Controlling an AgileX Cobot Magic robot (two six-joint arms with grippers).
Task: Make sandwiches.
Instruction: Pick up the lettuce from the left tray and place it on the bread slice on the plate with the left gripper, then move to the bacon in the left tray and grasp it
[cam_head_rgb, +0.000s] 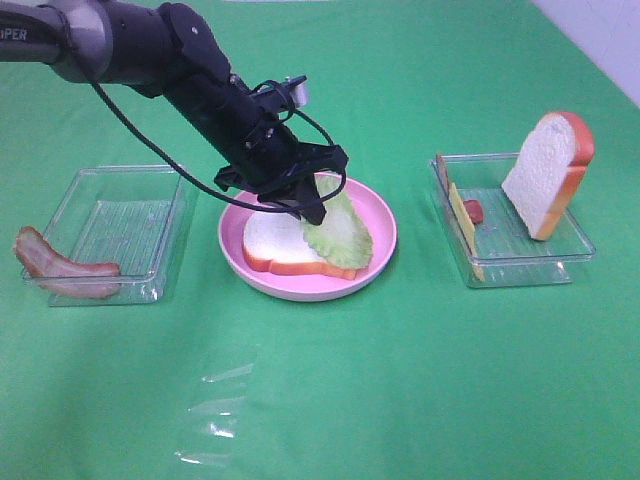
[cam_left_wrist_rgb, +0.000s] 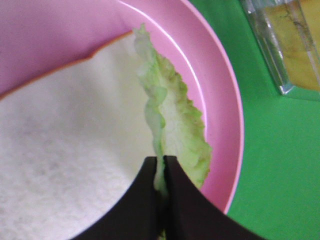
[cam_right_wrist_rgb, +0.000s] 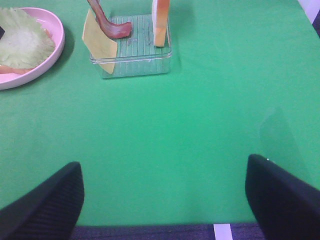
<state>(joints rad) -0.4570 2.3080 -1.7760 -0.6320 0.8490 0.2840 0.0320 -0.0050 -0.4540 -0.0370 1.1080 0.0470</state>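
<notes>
Your left tool (cam_head_rgb: 312, 212) is clenched on the lettuce leaf (cam_head_rgb: 340, 232), which lies over the bread slice (cam_head_rgb: 272, 243) on the plate (cam_head_rgb: 300, 287). Right of the plate, a tray (cam_head_rgb: 520, 265) holds the second slice (cam_head_rgb: 545, 170), cheese (cam_head_rgb: 463, 225) and bacon (cam_head_rgb: 473, 211) — left of it lies a bacon strip (cam_head_rgb: 60, 265). Your right tool (cam_right_wrist_rgb: 162, 167) gapes empty, well apart from the plate.

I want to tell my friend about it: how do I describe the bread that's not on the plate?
Look at the clear tray on the right of the green table. The bread slice stands on edge at its right end, away from the yellow cheese and red bacon. It's the only bread standing up; the other slice lies flat on the pink plate.
</notes>
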